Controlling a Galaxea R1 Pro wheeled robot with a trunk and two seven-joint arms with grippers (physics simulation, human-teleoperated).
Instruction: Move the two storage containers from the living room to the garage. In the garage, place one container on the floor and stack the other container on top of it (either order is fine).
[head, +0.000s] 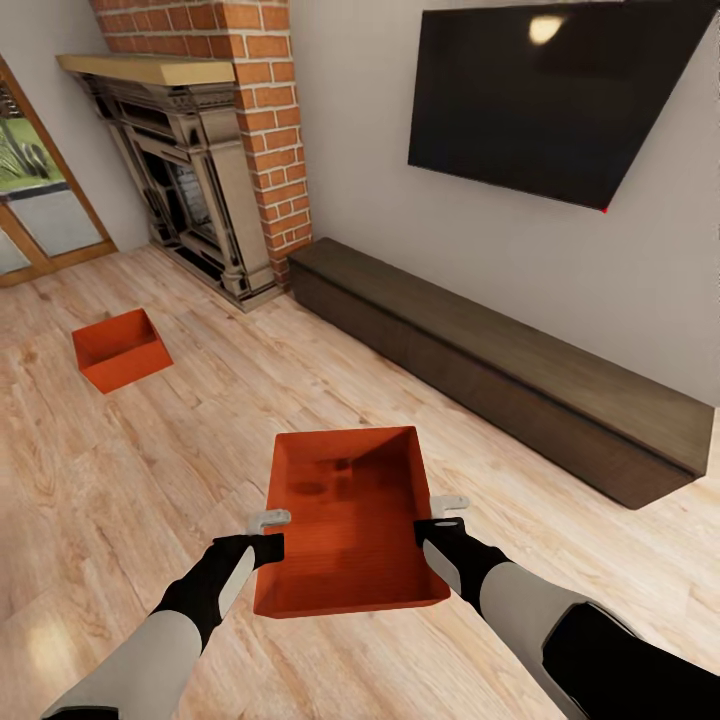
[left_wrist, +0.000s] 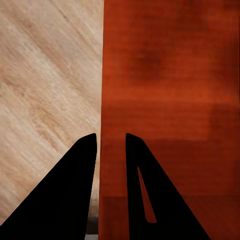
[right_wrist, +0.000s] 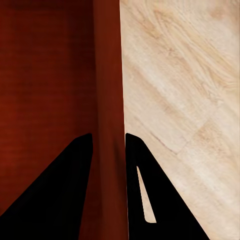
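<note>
the robot stands in the living room on the light wood-plank floor (head: 120, 480); in front of its trunk it holds one orange-red storage container (head: 350, 520), open top up, its long sides running away from the robot; the left gripper (head: 268, 535) is at the container's left wall and the right gripper (head: 440, 518) is at the right wall, both about midway along the sides.

seen from the left wrist, the left gripper (left_wrist: 111, 142) has its two dark fingers (left_wrist: 75, 190) set narrow astride the thin left wall, one finger outside over the planks, one inside over the orange bottom; the wall runs straight up between them; the jaws are clamped on it.

seen from the right wrist, the right gripper (right_wrist: 109, 142) shows the same grip; its fingers (right_wrist: 65, 190) pinch the right wall, one inside the bin, one outside above the floor.

the second storage container (head: 122, 350) sits on the planks well apart, ahead and to the left, near the brick fireplace (head: 200, 170) and upright; a glass door (head: 40, 190) stands at the far left.

along the pale wall (head: 360, 150) to the right runs a long dark low cabinet (head: 500, 370), with a dark wall tv (head: 555, 95) mounted above it.
</note>
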